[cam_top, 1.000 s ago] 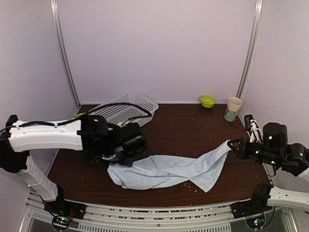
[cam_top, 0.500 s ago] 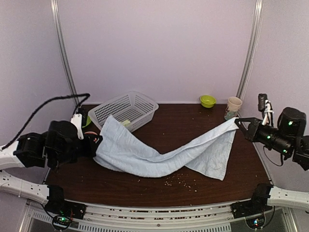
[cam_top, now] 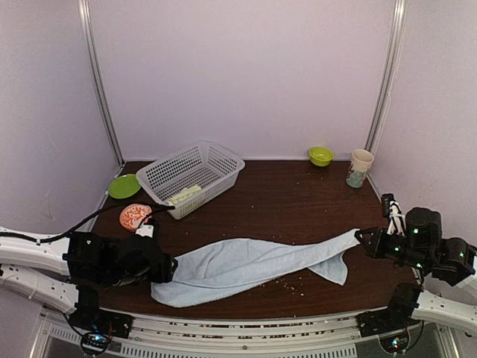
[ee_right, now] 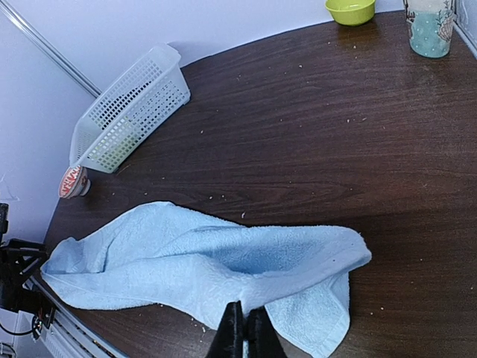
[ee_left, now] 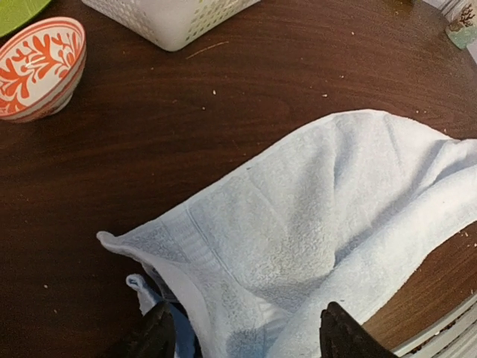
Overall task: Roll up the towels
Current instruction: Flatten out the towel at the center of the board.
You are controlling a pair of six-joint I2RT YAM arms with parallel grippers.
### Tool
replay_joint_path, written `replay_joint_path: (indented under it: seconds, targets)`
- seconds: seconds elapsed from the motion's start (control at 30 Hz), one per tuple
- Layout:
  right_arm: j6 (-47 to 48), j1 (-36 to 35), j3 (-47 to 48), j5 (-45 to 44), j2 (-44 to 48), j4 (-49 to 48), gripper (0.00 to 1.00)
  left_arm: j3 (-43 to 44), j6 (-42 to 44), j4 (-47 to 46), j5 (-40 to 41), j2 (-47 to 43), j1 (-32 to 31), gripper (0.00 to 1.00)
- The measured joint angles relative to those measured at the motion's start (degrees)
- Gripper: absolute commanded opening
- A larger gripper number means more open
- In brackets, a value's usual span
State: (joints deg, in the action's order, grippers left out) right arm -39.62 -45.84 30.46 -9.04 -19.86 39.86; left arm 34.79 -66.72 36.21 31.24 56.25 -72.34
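Blue towel (cam_top: 246, 262): lies creased and half-folded along the near tabletop (cam_top: 298, 194), stretched between your two hands
Left hand (ee_left: 250, 322): fingers spread wide; the towel's corner lies loose between them, not pinched
Right hand (ee_right: 242, 324): closed on the towel's far end
Second towel (cam_top: 185, 195): yellowish, in the white basket (cam_top: 223, 160)
Risk: if you pull right, the free end drags; those folds would make a lopsided roll; cloth near the front edge may slide off
Surface: dark wood; scattered crumbs (cam_top: 279, 282) could get rolled in
Room: pale lilac walls; orange bowl (cam_top: 135, 216) and green plate (cam_top: 123, 186) at left; cup (cam_top: 360, 168) and green bowl (cam_top: 321, 155) at the back
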Motion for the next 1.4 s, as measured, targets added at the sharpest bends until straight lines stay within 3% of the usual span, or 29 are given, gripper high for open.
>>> replay_joint_path:
  seconds: [0.2, 0.6, 0.93, 1.17, 1.4]
  targets:
    - [-1.2, 0.0, 0.0, -0.3, 0.6, 1.0, 0.0, 2.8, -4.0, 5.6, 0.5, 0.1, 1.7, 0.7]
    - [-5.5, 0.0, 2.5, -5.0, 4.5, 5.8, 0.0, 2.7, -8.2, 8.4, -10.9, 7.6, 15.5, 0.68]
    - [-6.7, 0.0, 8.5, -7.6, 10.4, 7.8, 0.0, 1.3, -7.5, 2.3, -16.8, 10.4, 17.3, 0.43]
    - [-5.5, 0.3, 12.4, -8.0, 12.0, 5.4, 0.0, 1.3, -6.5, 1.0, -17.1, 10.4, 17.4, 0.43]
    - [-5.6, 0.3, 12.4, -8.1, 12.2, 5.5, 0.0, 1.3, -5.9, 0.5, -18.9, 10.1, 17.5, 0.53]
